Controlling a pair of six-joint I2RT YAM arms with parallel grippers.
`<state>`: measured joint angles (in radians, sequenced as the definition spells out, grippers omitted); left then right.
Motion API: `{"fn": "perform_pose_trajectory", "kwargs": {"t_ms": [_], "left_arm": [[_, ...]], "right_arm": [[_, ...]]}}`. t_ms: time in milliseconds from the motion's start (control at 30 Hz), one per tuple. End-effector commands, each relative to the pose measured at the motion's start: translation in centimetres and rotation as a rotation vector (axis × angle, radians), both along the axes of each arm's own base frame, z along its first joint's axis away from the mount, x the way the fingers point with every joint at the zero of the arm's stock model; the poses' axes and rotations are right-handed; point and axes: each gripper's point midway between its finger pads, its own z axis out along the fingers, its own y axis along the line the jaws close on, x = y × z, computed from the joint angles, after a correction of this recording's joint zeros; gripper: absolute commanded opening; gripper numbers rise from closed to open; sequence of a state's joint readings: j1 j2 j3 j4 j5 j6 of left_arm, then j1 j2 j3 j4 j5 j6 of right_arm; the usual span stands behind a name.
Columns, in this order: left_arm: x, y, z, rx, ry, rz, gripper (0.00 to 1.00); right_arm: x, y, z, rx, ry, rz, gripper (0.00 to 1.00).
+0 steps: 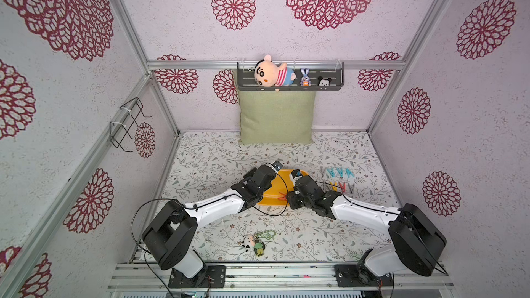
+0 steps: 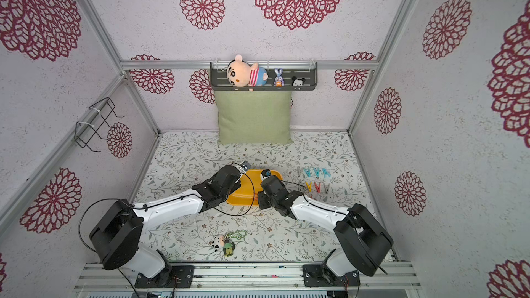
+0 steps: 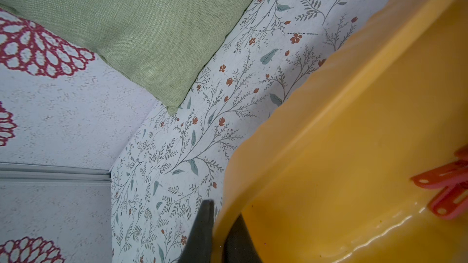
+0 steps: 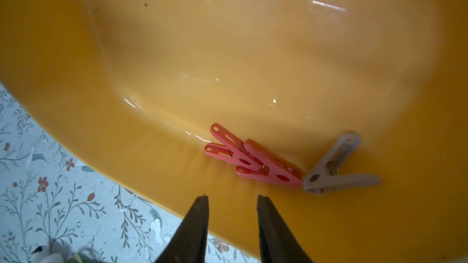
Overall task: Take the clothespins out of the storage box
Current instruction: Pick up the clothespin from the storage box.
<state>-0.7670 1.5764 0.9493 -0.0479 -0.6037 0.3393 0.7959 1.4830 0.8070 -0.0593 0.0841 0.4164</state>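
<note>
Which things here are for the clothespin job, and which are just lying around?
For the job:
yellow storage box
red clothespins and grey clothespin inside it
clothespins already taken out
left tool pinching the box rim

Just lying about:
plush keychain
green cushion
shelf toys

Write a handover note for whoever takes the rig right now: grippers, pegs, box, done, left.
Grippers: left gripper is shut on the rim of the storage box, one finger inside the wall and one outside. The right gripper is open and empty over the box's edge, pointing at the pegs inside.
In the box: two overlapping red clothespins, with a grey clothespin touching their tip.
Done: two rows of clothespins lie on the table beside the box.
Left: the three visible in the box.
</note>
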Motion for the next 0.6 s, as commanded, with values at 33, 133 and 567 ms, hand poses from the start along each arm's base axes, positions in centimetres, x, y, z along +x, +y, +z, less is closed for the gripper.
{"fn": "perform_pose_trajectory", "kwargs": {"t_ms": [33, 133, 567], "left_arm": [[-0.8, 0.9, -1.2, 0.070, 0.048, -0.012, 0.00], [-0.7, 1.0, -1.1, 0.068, 0.048, -0.010, 0.00], [-0.8, 0.8, -1.0, 0.065, 0.051, -0.014, 0.00]], "right_arm": [[0.9, 0.1, 0.3, -0.105, -0.063, 0.079, 0.40], [1.2, -0.1, -0.4, -0.143, -0.055, 0.099, 0.40], [1.7, -1.5, -2.8, -0.233, -0.013, 0.123, 0.41]]}}
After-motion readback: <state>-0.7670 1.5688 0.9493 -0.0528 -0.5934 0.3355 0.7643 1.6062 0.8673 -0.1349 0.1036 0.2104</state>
